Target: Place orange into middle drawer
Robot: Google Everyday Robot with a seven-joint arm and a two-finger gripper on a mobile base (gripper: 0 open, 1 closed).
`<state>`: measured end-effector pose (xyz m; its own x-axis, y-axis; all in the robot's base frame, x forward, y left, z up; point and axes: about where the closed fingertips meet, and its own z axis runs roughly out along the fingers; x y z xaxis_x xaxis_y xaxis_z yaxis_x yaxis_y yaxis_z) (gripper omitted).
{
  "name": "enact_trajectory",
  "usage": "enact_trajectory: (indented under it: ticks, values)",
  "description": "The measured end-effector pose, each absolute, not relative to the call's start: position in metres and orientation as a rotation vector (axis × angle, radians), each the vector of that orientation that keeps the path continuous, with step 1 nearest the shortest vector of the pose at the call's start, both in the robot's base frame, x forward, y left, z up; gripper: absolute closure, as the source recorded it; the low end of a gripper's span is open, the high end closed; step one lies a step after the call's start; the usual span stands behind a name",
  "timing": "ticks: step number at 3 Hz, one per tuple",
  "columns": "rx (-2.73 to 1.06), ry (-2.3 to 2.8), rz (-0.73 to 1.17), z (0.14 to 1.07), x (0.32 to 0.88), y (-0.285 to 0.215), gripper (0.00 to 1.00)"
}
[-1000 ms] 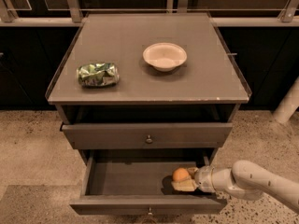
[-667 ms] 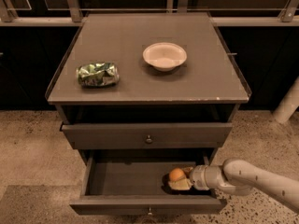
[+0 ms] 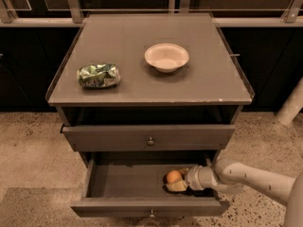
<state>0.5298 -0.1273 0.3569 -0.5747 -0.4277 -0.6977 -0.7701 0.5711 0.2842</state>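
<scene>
The orange (image 3: 173, 176) is a small round fruit low inside the open middle drawer (image 3: 128, 181), right of centre, at or just above its floor. My gripper (image 3: 177, 180) reaches into the drawer from the right, and its pale fingers (image 3: 177, 187) are shut on the orange. The white arm (image 3: 246, 176) runs in from the lower right over the drawer's right wall. The drawer is pulled well out, and its small round knob (image 3: 151, 214) shows at the front edge.
A closed grey drawer with a brass-coloured knob (image 3: 150, 141) sits above the open one. On the cabinet top (image 3: 142, 86) lie a shiny green drink can at the left and a white bowl (image 3: 166, 56) at the centre. Speckled floor surrounds the cabinet.
The gripper has moved a little to the left and deeper into the drawer, carrying the orange with it.
</scene>
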Motion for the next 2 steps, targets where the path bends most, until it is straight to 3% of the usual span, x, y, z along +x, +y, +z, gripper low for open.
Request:
enact_trajectory:
  ticks: [1,2]
  values:
    - [-0.954,2.232,0.784,0.3569,0.5297,-0.1273,0.9]
    - [-0.954,2.232,0.784,0.3569,0.5297,-0.1272,0.67]
